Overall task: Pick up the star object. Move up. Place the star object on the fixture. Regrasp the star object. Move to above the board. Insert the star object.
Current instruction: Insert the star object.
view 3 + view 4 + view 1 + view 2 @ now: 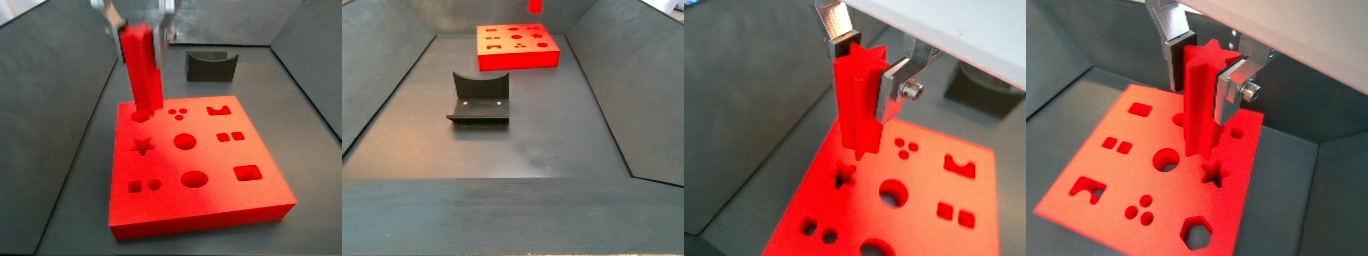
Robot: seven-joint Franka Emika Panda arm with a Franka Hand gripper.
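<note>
My gripper (867,68) is shut on the star object (858,100), a long bright red bar with a star-shaped end, held upright between the silver fingers (1233,85). It hangs over the board (201,218), a big red slab with shaped cutouts. Its lower tip sits close to the board's star cutout (1213,175), slightly off it in both wrist views. In a side view the star object (139,75) stands above the board's far left part, and whether its tip touches the board cannot be told. The fixture (209,65) stands bare beyond the board.
Dark sloping bin walls (382,100) surround the grey floor. In a side view the fixture (478,98) lies mid-floor, with the board (516,60) behind it near the far wall. Round, square and hexagon cutouts (1196,232) dot the board.
</note>
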